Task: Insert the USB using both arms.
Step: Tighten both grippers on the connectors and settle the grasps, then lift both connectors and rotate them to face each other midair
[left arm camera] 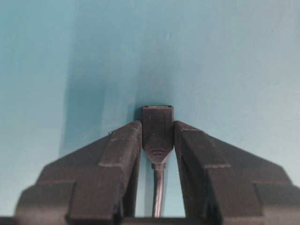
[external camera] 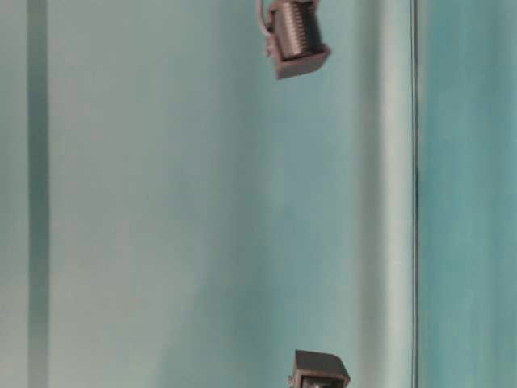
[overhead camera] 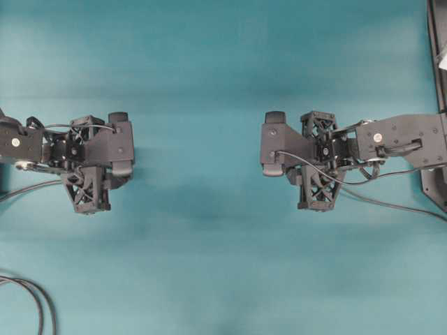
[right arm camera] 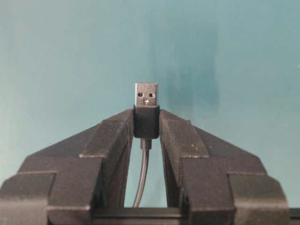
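Your right gripper (right arm camera: pixel 146 123) is clamped on the USB plug (right arm camera: pixel 146 110), whose silver tip points straight out past the fingertips, long axis along the fingers. Your left gripper (left arm camera: pixel 158 136) pinches the dark socket end (left arm camera: pixel 158 127), mouth facing outward likewise. From overhead both connectors are hidden under the wrists above the teal table (overhead camera: pixel 209 279).

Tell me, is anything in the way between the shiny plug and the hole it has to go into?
Nothing visible is. The right gripper holds the USB, the left gripper holds the socket, and overhead only bare teal table shows between the two arms.
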You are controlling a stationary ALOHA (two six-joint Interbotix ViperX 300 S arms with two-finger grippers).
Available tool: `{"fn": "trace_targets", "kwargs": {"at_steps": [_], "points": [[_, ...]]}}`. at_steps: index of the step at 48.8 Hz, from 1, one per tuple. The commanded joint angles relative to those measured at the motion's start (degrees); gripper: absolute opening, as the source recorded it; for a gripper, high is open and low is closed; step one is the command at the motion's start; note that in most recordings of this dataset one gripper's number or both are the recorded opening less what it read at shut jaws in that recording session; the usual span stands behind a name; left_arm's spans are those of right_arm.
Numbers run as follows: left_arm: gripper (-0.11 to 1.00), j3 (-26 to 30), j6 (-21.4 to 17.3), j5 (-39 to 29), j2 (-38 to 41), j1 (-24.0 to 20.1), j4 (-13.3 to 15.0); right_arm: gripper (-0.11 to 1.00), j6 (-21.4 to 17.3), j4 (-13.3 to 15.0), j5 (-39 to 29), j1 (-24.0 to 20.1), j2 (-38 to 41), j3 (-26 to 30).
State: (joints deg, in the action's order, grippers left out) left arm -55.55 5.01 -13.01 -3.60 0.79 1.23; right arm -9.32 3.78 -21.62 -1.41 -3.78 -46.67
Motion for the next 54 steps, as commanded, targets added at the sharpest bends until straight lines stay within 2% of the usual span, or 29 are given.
{"fn": "trace_targets", "kwargs": {"at_steps": [1, 6, 12, 25, 38, 44, 48, 51, 54], "points": [[0.22, 0.2, -0.8, 0.4, -2.5, 1.1, 0.4, 0.21, 0.0, 1.5, 0.3, 0.0, -2.5, 1.8], [0.22, 0.4, 0.0, 0.5, -6.0, 1.2, 1.1, 0.21, 0.0, 3.3, 0.3, 0.0, -3.9, 2.2], [0.22, 0.4, 0.4, -1.1, -10.0, 1.2, 3.5, 0.21, -0.1, 4.6, -0.3, 0.0, -4.9, 2.2], [0.22, 0.5, 0.2, -7.7, -17.4, 1.3, 12.3, 0.21, 0.1, 5.7, -0.9, 0.0, -5.6, 3.1], [0.22, 0.7, 0.0, -9.4, -24.3, 0.8, 18.6, 0.21, -0.4, 15.6, -0.8, 0.0, -6.2, 5.0], [0.22, 1.5, 0.0, -13.0, -27.2, -0.4, 22.5, 0.21, -0.7, 19.2, -0.9, 0.0, -7.5, 4.8], [0.22, 2.5, 0.0, -17.2, -29.0, -2.4, 26.5, 0.21, -1.0, 20.7, -1.2, 0.0, -8.8, 4.6], [0.22, 4.0, -0.6, -21.4, -30.1, -4.9, 30.8, 0.21, -1.1, 21.7, -2.2, 0.0, -10.0, 3.9], [0.22, 5.2, -1.8, -25.1, -30.4, -7.6, 33.4, 0.21, -1.1, 22.6, -3.3, 0.0, -11.1, 3.4]]}}
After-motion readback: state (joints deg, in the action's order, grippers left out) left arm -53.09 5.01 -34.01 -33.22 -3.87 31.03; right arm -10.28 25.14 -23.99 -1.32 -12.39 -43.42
